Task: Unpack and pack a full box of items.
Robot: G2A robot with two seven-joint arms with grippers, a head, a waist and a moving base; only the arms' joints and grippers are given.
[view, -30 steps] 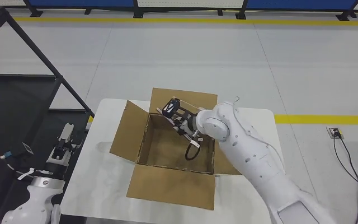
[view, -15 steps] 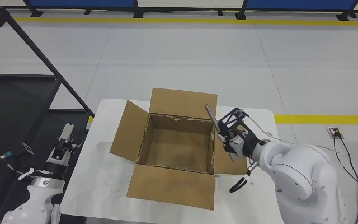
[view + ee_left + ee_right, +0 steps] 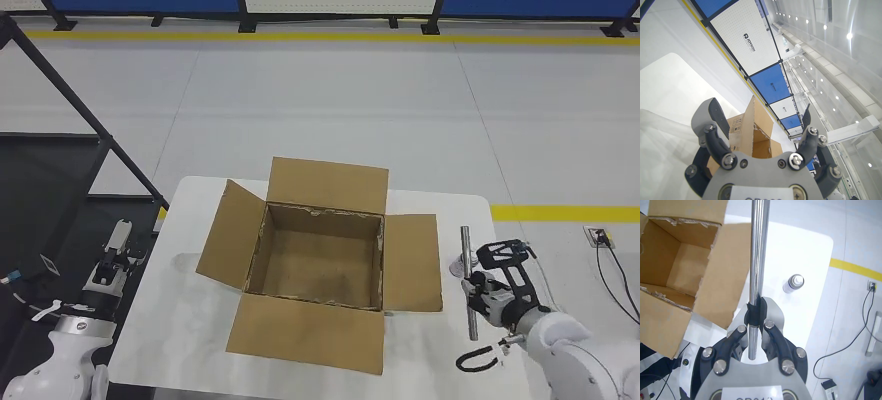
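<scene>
An open cardboard box (image 3: 315, 265) stands in the middle of the white table (image 3: 185, 330); its inside looks bare. My right gripper (image 3: 473, 292) hangs over the table's right side, beyond the box's right flap, shut on a shiny metal rod (image 3: 468, 280). In the right wrist view the rod (image 3: 758, 247) runs out from between the gripper's (image 3: 755, 311) black pads. The box (image 3: 668, 262) lies to one side of it. My left gripper (image 3: 761, 117) is open and holds nothing, off the table's left edge (image 3: 120, 236), facing the box (image 3: 757, 128).
A small silver spray can (image 3: 457, 266) stands upright on the table's right part, close to the rod (image 3: 793, 283). The box's four flaps are spread outward. A black frame stands left of the table. Cables lie on the floor at the right.
My right arm has swung right with the rod, from over the box to the table's right side. The left arm has kept still.
</scene>
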